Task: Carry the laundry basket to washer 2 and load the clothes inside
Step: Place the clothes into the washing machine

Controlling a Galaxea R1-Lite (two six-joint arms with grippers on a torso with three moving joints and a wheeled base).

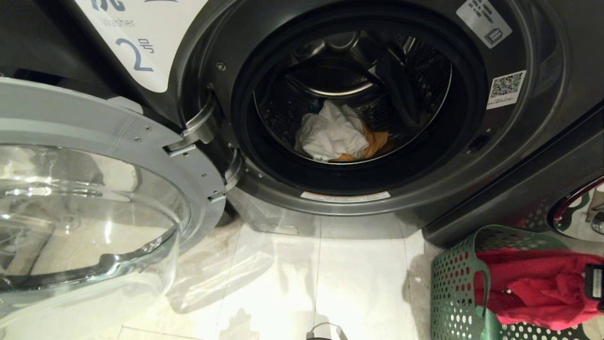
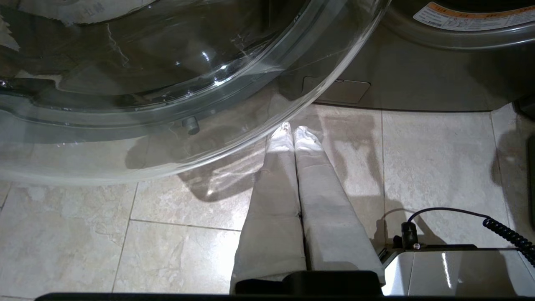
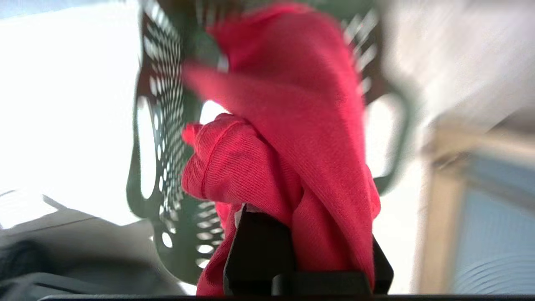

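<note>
The right end effector (image 3: 299, 246) is clamped on the red garment (image 3: 292, 138); the cloth is bunched between its dark fingers (image 3: 257, 251) and drapes over them. In the head view only a small dark part of this end effector (image 1: 595, 282) shows at the right edge, against the red cloth (image 1: 542, 288). The garment hangs partly over the laundry basket (image 1: 455, 293), which stands on the tiled floor (image 1: 330, 283) at the lower right, just in front of a neighbouring machine (image 1: 528, 189).

The left end effector (image 2: 292, 133) is closed, its two pale fingers (image 2: 276, 184) pressed together with nothing between them. It points down at the floor, near the lower rim of the open glass door (image 2: 167, 83).

Washer 2 (image 1: 472, 179) fills the upper part of the head view. Its door (image 1: 94, 203) is swung wide open to the left on its hinge, and the white label (image 1: 141, 42) with the blue "2" sits above it. Inside the drum (image 1: 354, 89) a white garment (image 1: 330, 134) lies at the bottom, and a yellow-orange garment (image 1: 375, 141) lies partly under it on the right side.
</note>
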